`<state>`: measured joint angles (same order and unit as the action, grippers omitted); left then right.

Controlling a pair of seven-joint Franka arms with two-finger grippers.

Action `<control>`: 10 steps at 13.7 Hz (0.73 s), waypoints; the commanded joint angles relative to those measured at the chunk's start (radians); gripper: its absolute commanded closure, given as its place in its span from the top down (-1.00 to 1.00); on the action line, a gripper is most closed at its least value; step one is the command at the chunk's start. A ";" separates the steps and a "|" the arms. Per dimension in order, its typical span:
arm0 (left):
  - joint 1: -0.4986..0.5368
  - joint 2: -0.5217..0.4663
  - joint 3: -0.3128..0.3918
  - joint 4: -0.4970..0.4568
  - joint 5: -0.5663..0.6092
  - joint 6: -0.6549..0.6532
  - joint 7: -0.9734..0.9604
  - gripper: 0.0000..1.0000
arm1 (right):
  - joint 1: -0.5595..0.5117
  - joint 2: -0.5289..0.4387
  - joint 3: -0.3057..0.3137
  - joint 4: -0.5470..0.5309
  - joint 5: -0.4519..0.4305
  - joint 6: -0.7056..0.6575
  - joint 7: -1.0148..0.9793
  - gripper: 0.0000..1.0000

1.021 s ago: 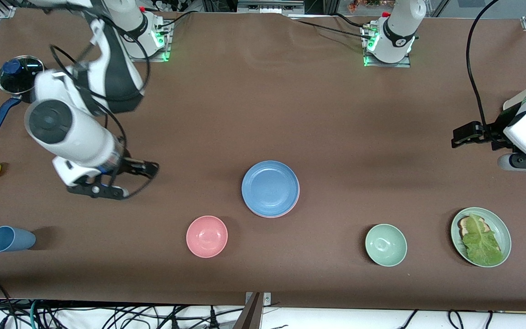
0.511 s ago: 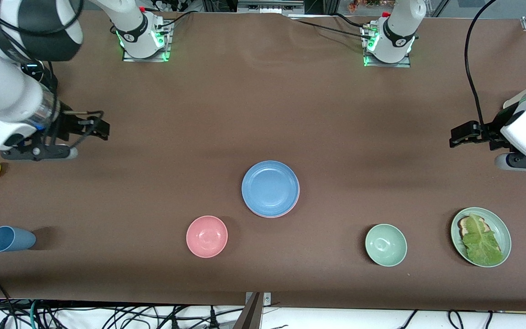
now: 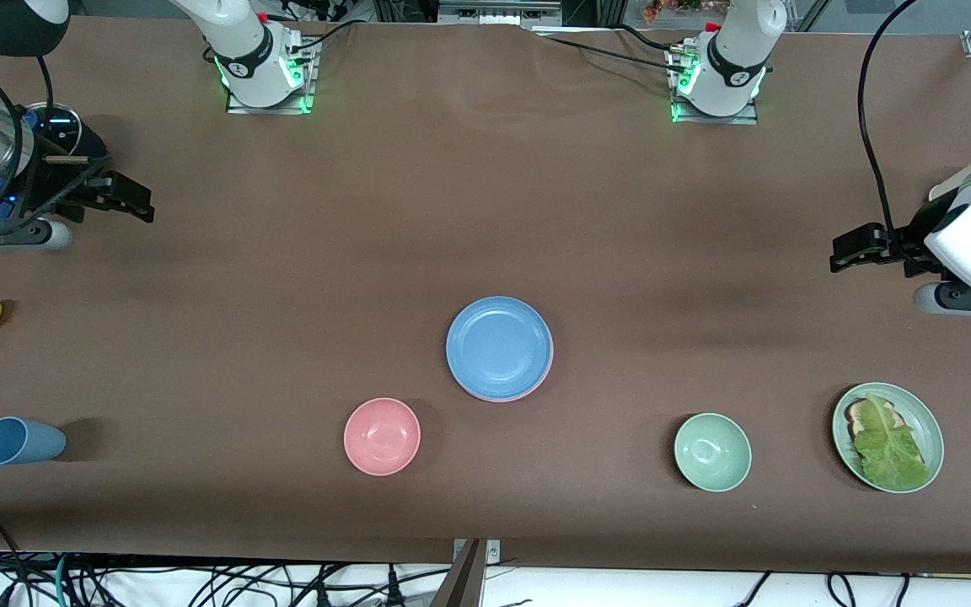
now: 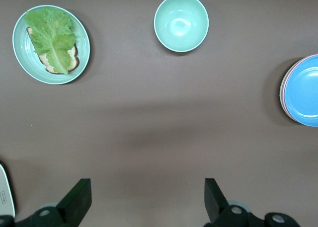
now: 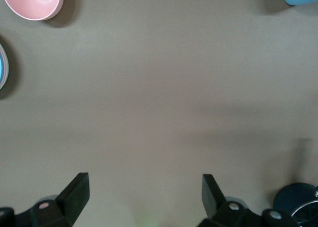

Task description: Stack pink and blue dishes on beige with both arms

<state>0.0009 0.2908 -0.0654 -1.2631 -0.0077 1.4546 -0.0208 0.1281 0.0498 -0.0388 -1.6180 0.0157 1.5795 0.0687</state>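
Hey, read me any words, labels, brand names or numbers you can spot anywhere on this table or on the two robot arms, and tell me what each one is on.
No text can be read in these views.
Right arm base: a small dark mark on the collar, too small to read.
Left arm base: a similar mark, too small to read.
Blue plate, pink bowl, green bowl, blue cup: no print or labels.

Even, bright overhead light, soft short shadows beside the dishes, sharp focus, no glare.
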 commanded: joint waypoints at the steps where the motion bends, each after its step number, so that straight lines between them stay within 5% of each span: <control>1: -0.001 -0.002 0.003 0.014 -0.005 -0.010 0.002 1.00 | -0.022 0.008 0.014 0.015 0.013 -0.028 -0.007 0.99; 10: 0.001 -0.004 0.004 0.014 -0.006 -0.010 0.002 1.00 | -0.016 0.016 0.011 0.063 0.003 -0.064 -0.012 0.99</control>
<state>0.0012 0.2908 -0.0644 -1.2630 -0.0077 1.4546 -0.0208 0.1203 0.0675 -0.0330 -1.5873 0.0157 1.5633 0.0688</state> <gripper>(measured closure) 0.000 0.000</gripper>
